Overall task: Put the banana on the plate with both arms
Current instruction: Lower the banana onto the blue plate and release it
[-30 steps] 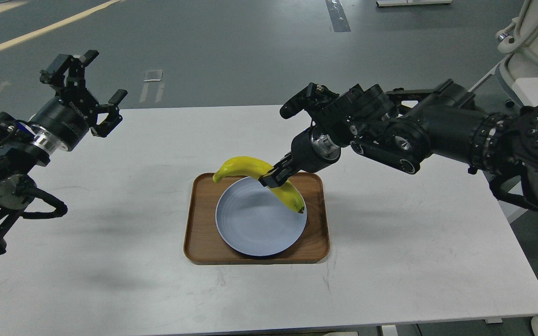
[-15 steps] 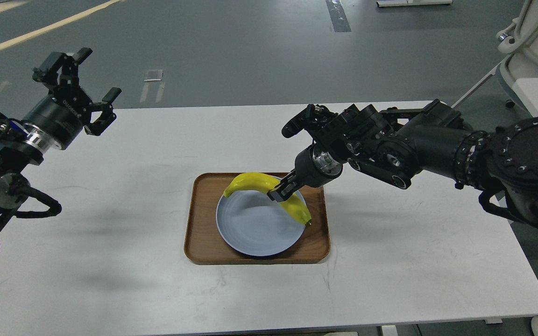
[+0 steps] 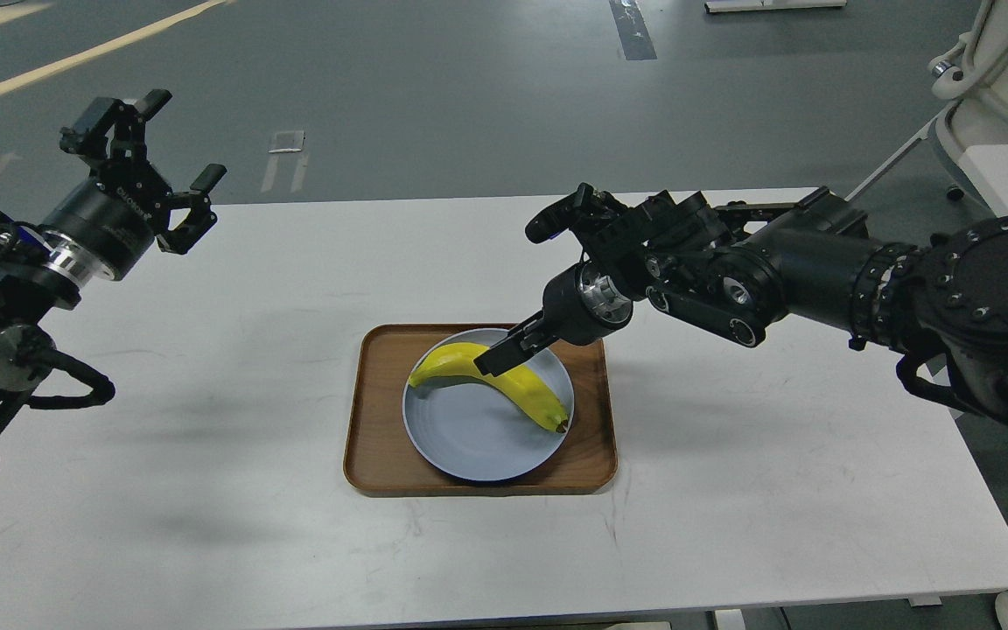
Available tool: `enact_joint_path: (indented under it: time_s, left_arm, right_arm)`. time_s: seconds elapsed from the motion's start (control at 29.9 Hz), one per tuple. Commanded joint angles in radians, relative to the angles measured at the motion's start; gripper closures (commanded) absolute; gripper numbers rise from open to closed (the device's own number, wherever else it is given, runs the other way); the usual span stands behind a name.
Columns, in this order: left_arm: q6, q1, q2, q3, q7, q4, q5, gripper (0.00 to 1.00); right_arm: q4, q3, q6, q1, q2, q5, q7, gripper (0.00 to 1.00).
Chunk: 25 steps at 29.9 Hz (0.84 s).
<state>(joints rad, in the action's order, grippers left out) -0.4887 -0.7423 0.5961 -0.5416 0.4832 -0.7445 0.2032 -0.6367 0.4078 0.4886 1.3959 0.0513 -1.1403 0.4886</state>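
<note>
The yellow banana (image 3: 528, 395) lies across the pale blue-grey plate (image 3: 467, 439), its greenish stem end to the left and its dark tip at the plate's right rim. My right gripper (image 3: 497, 357) reaches down from the right and is open just above the banana's middle, low over the plate. My left gripper (image 3: 164, 140) is open and empty, raised above the table's far left, well away from the plate.
The plate sits in a rectangular brown wooden tray (image 3: 371, 442) at the middle of the white table (image 3: 206, 490). A white chair or stand (image 3: 1007, 70) is at the far right beyond the table's edge.
My right gripper has carried the banana down and a little left until it lies on the plate. The left arm drew back slightly to the left, still open.
</note>
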Motion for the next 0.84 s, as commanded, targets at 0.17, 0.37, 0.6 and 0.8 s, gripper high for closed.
enact_joint_path:
  time_s: [0.17, 0.37, 0.6, 0.8]
  left_arm:
    - [0.0, 0.003, -0.013, -0.001, 0.002, 0.001, 0.001, 0.02]
    - [0.0, 0.003, -0.079, -0.011, 0.002, 0.014, 0.001, 0.02]
    - [0.0, 0.008, -0.156, -0.012, 0.0, 0.06, 0.002, 0.02]
    - [0.0, 0.015, -0.196, -0.012, 0.0, 0.099, 0.002, 0.02]
  right_arm:
    - [0.069, -0.328, 0.0, -0.078, 0.272, 0.443, 0.0, 0.01]
    - [0.172, -0.579, 0.0, -0.305, 0.306, 0.785, 0.0, 0.0]
    - [0.173, -0.813, 0.0, -0.526, 0.3, 0.95, 0.0, 0.0]
    - [0.172, -0.911, 0.0, -0.609, 0.28, 0.965, 0.0, 0.0]
